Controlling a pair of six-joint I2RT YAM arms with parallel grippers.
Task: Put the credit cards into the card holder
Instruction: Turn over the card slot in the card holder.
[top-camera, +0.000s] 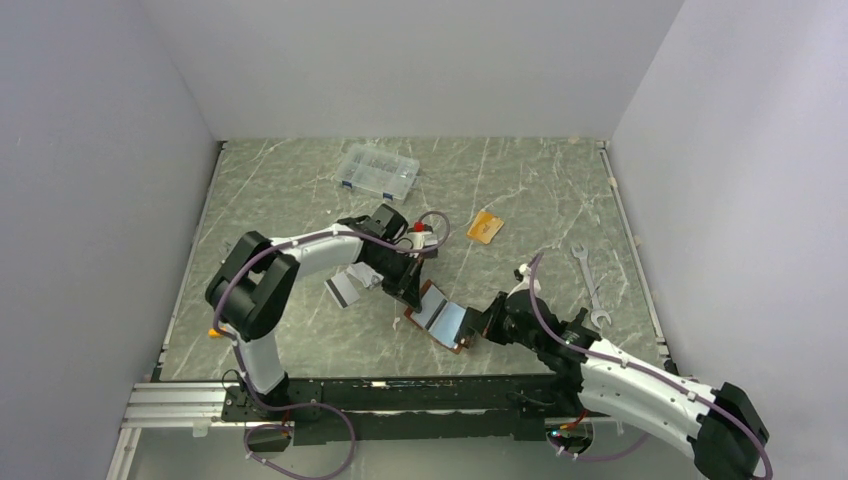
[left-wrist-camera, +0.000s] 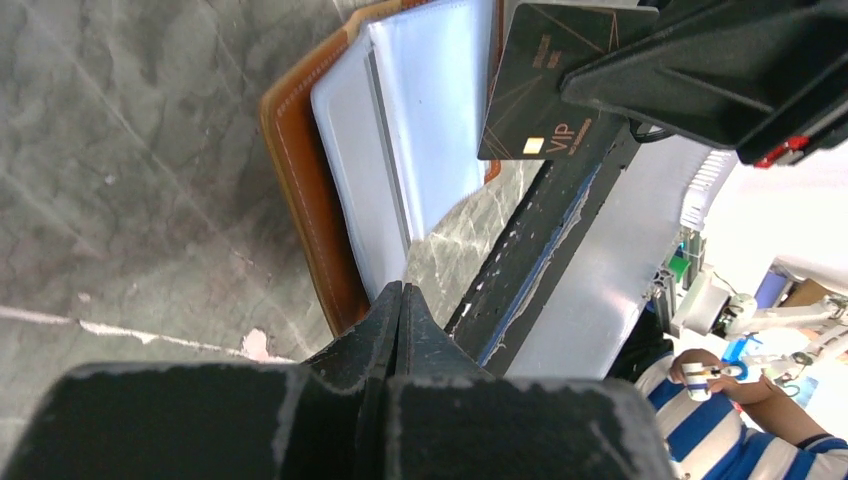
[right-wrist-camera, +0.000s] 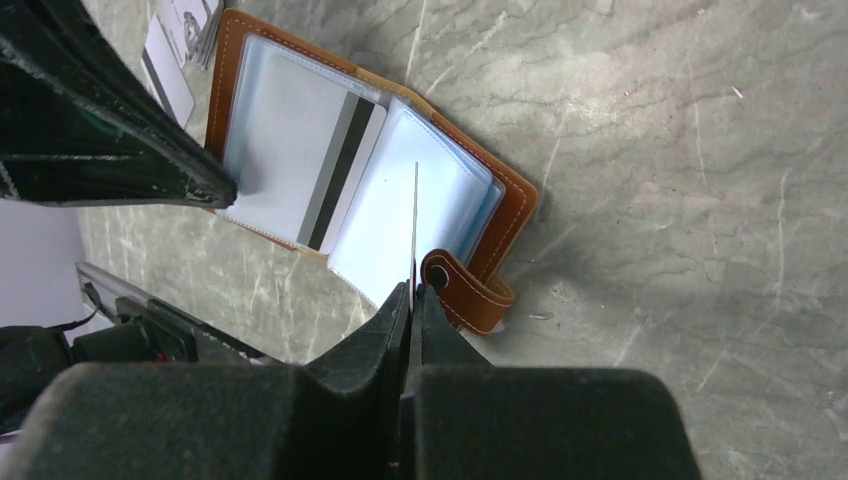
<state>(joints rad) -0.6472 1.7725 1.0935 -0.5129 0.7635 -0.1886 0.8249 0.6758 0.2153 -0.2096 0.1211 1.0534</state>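
Note:
The brown card holder (top-camera: 437, 322) lies open on the table, its clear sleeves (left-wrist-camera: 420, 110) facing up. A silver credit card (right-wrist-camera: 340, 170) with a dark stripe sits in its left sleeve. My right gripper (right-wrist-camera: 411, 290) is shut on a thin dark credit card (left-wrist-camera: 545, 85), held edge-down over the right sleeves next to the snap strap (right-wrist-camera: 465, 292). My left gripper (left-wrist-camera: 402, 290) is shut, with its tips just above the holder's left page. An orange credit card (top-camera: 486, 227) lies farther back. Another silver credit card (top-camera: 340, 290) lies beside the left arm.
A clear compartment box (top-camera: 378, 171) stands at the back of the table. A wrench (top-camera: 590, 285) lies to the right of the right arm. The black front rail (top-camera: 400, 385) runs just below the holder.

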